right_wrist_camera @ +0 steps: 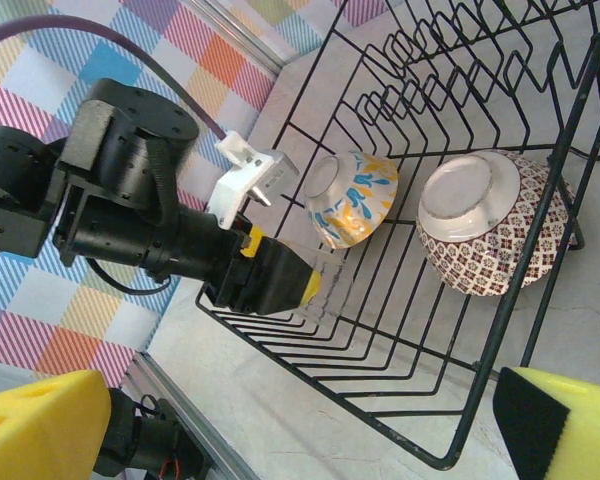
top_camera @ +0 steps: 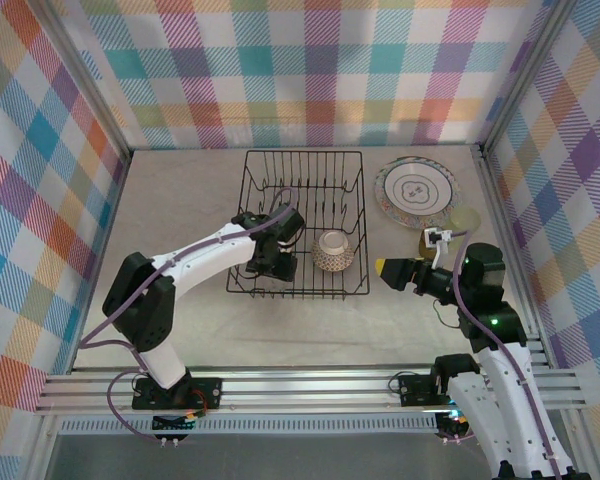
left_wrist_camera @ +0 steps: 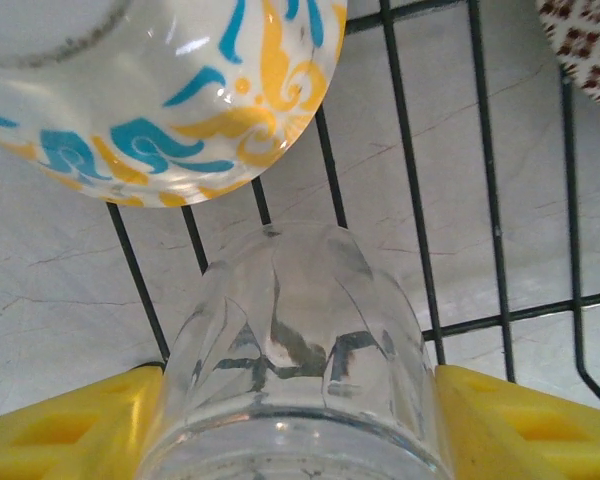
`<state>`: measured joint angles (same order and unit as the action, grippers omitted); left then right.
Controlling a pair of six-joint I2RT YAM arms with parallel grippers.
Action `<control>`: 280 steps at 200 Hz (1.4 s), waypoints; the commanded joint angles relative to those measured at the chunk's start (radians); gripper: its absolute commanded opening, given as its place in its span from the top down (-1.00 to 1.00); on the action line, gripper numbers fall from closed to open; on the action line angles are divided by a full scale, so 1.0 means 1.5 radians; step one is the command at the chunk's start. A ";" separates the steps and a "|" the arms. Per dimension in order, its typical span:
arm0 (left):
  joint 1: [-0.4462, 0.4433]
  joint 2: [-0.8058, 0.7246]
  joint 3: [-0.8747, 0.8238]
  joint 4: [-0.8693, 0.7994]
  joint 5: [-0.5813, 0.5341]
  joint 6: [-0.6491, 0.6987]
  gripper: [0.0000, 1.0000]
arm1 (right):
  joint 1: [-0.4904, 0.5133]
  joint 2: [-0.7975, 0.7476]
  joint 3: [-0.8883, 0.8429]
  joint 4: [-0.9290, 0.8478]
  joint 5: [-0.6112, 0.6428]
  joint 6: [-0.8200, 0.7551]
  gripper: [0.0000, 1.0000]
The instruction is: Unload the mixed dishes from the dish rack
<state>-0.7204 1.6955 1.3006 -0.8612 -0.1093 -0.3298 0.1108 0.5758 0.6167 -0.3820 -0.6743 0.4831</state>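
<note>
— Two bowls sat in the dish rack point(top_camera: 305, 153), didn't they?
— Yes, at its near end: a blue-and-yellow bowl point(left_wrist_camera: 160, 100), cut off by the top edge of the left wrist view, and a brown-patterned bowl point(right_wrist_camera: 490, 240) tilted beside it.
— And the left jaws?
— Down in the rack's near left corner, one yellow pad point(left_wrist_camera: 70, 430) on each side of a clear cup point(left_wrist_camera: 295, 340). They sat close against the glass, but whether they squeezed it I couldn't tell; the cup's near end was cut off by the frame.
— The right jaws?
— Spread wide with nothing between them, hovering off the rack's right side.
— Any lettering?
— The plate point(top_camera: 415, 190) on the surface point(top_camera: 180, 210) right of the rack carried a dark centre mark, too small to read.
</note>
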 commanded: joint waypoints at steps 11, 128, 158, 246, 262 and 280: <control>-0.005 -0.060 0.043 0.002 0.034 -0.010 -0.28 | 0.000 -0.001 -0.001 0.015 0.001 -0.004 -0.98; 0.063 -0.144 0.099 0.047 0.339 -0.044 -0.28 | 0.003 0.013 0.016 0.046 -0.037 0.019 -0.97; 0.104 -0.167 0.061 0.108 0.448 -0.087 -0.28 | 0.036 0.032 0.024 0.065 -0.019 0.012 -0.97; 0.206 -0.230 -0.163 0.478 0.707 -0.329 -0.29 | 0.260 0.189 0.085 0.194 0.060 -0.028 -0.98; 0.211 -0.237 -0.190 0.532 0.722 -0.368 -0.29 | 0.283 0.228 0.098 0.226 0.055 -0.022 -0.99; 0.215 -0.241 -0.219 0.601 0.737 -0.415 -0.29 | 0.311 0.275 0.119 0.251 0.057 -0.020 -0.98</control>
<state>-0.4152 1.3853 1.0138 -0.2054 0.8886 -0.8017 0.5266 0.9146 0.7315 -0.1333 -0.5838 0.4568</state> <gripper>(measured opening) 0.649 0.997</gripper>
